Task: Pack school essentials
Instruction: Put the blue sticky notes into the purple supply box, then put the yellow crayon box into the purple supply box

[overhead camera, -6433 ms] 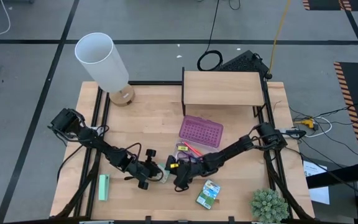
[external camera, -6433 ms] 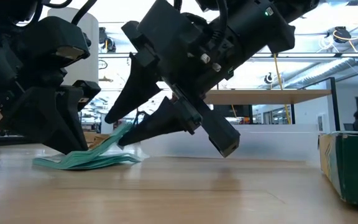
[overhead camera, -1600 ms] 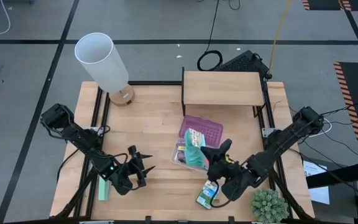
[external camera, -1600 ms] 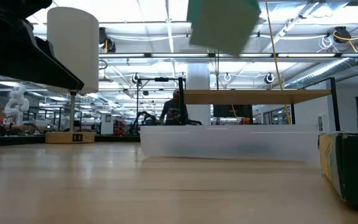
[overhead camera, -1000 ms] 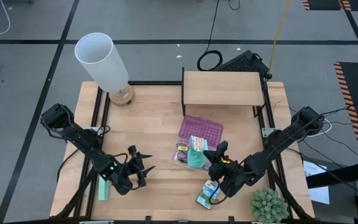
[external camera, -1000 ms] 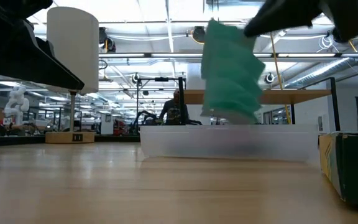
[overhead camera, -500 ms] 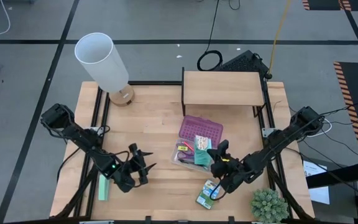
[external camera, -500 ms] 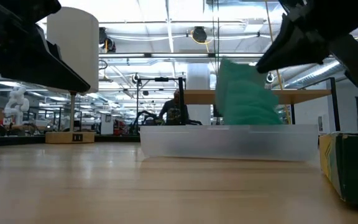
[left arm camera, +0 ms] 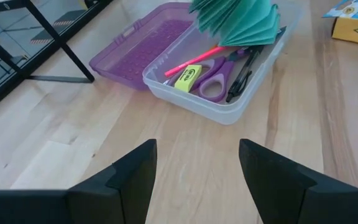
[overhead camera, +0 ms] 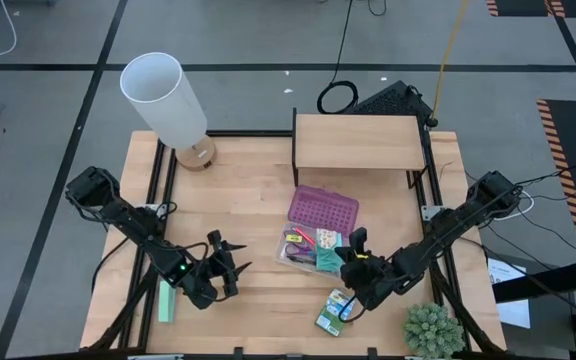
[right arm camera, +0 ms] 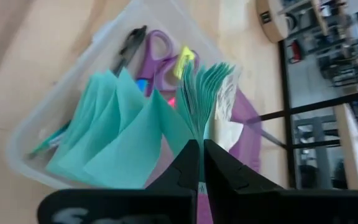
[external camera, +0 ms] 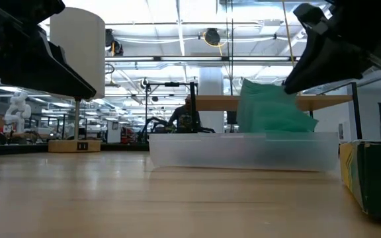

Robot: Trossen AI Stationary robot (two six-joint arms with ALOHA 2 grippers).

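The right gripper [overhead camera: 353, 255] pinches a teal pad [right arm camera: 143, 127] into the case [left arm camera: 229, 109], over scissors [left arm camera: 215, 79] and pen [left arm camera: 244, 67]; crayon box [overhead camera: 335, 311] nearby. The left gripper [overhead camera: 226, 268] hangs spread.

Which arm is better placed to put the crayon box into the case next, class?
Right, probably. The right gripper hangs beside the crayon box but is shut on the green paper pad; the left gripper waits open, farther off.
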